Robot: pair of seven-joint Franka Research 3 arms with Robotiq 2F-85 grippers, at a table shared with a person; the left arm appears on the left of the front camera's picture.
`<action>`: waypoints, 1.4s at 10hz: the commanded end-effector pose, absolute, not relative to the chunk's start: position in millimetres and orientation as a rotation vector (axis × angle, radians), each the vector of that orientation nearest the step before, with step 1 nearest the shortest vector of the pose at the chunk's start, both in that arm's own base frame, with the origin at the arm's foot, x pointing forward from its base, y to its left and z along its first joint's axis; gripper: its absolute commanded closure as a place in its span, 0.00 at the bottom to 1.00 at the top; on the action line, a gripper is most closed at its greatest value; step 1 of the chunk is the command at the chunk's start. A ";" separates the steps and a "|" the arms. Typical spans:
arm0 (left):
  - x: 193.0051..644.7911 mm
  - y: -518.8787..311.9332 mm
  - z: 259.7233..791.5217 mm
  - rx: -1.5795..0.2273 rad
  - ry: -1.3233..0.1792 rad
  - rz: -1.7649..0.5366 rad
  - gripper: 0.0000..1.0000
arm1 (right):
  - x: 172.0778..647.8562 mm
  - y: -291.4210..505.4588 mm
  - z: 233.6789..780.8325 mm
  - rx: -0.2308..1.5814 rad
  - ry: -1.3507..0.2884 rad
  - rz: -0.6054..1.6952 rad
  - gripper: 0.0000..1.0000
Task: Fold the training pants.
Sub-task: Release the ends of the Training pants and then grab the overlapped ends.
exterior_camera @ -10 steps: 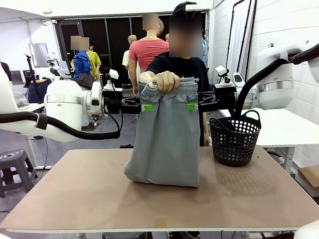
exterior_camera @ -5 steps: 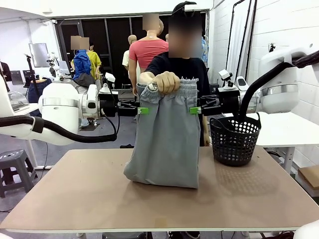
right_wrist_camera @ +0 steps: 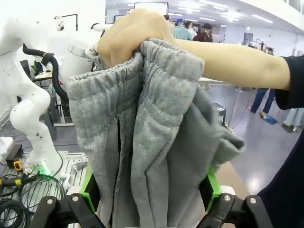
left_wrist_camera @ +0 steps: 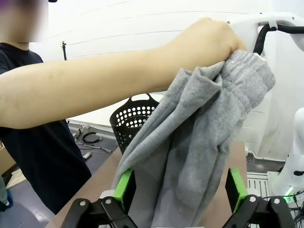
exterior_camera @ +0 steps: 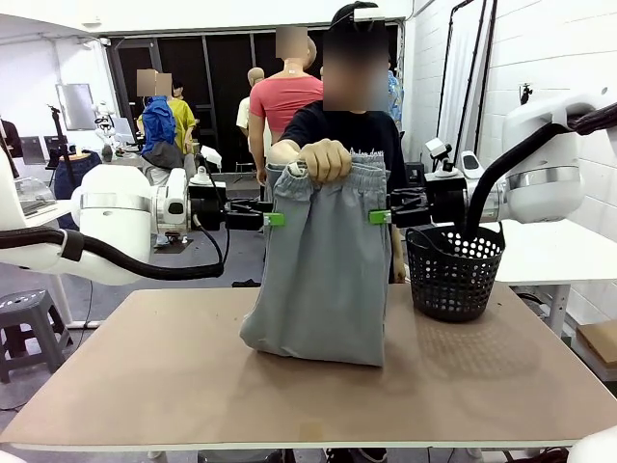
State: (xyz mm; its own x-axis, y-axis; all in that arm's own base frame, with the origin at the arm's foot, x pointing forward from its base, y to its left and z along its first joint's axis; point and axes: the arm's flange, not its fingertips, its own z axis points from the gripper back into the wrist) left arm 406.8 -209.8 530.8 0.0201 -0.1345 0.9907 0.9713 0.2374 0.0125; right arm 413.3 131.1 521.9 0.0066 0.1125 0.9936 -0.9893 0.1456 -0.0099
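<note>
A person's hand point(exterior_camera: 323, 159) grips the light grey training pants point(exterior_camera: 323, 270) by the bunched waistband. They hang upright with the lower end resting on the table point(exterior_camera: 145, 376). My left gripper point(exterior_camera: 274, 219) stands open at the pants' left edge, just below the waistband. My right gripper point(exterior_camera: 379, 216) stands open at their right edge. In the left wrist view the training pants point(left_wrist_camera: 199, 142) hang between my left gripper's point(left_wrist_camera: 180, 192) spread green pads point(left_wrist_camera: 124, 190). The right wrist view likewise has the training pants point(right_wrist_camera: 142, 142) between my right gripper's point(right_wrist_camera: 149, 190) pads point(right_wrist_camera: 211, 187), the hand point(right_wrist_camera: 133, 35) above.
A black perforated basket point(exterior_camera: 455, 270) stands on the table's right rear, close behind my right gripper, and appears again as the basket point(left_wrist_camera: 135, 121). The person stands at the far edge. Bare tabletop lies in front of and to the left of the pants.
Both grippers have drawn slightly apart and a little lower along the pants' edges. The hand and the pants have hardly moved.
</note>
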 end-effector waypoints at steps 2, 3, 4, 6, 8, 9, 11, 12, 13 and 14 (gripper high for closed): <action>408.3 -213.1 528.4 -0.891 -1.279 -1.078 0.00 | 418.6 138.7 518.1 1.036 -1.182 1.130 0.00; 409.0 -213.4 528.8 -0.883 -1.280 -1.084 0.00 | 420.9 140.1 517.5 1.071 -1.173 1.137 0.00; 410.7 -212.1 528.4 -0.864 -1.289 -1.079 0.00 | 423.2 141.0 517.1 1.096 -1.166 1.140 0.00; 405.3 -209.1 528.2 -0.843 -1.312 -1.058 0.00 | 423.9 141.8 516.4 1.099 -1.160 1.141 0.00; 396.4 -202.9 531.7 -0.775 -1.358 -1.039 0.00 | 426.7 143.2 514.4 1.102 -1.160 1.145 0.00; 394.9 -201.6 533.4 -0.752 -1.380 -1.034 0.00 | 427.8 143.7 514.5 1.105 -1.162 1.146 0.00; 388.6 -200.3 537.5 -0.701 -1.394 -1.032 0.00 | 428.8 144.3 513.9 1.113 -1.166 1.151 0.00; 386.5 -198.2 537.9 -0.687 -1.393 -1.024 0.00 | 429.9 144.5 513.6 1.117 -1.168 1.154 0.00; 386.0 -200.0 537.6 -0.708 -1.388 -1.033 0.00 | 429.6 144.1 513.7 1.127 -1.166 1.160 0.00; 388.6 -202.4 535.9 -0.783 -1.376 -1.087 0.00 | 431.5 145.5 513.9 1.150 -1.166 1.174 0.00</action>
State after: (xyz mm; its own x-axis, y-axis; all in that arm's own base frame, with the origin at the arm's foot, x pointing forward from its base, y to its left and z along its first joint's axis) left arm 388.0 -201.0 544.8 -0.0895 -0.1714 0.9811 0.9108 0.3844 0.1502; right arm 424.9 142.8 511.6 0.0379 0.0825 0.9959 -0.9963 0.0796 0.0313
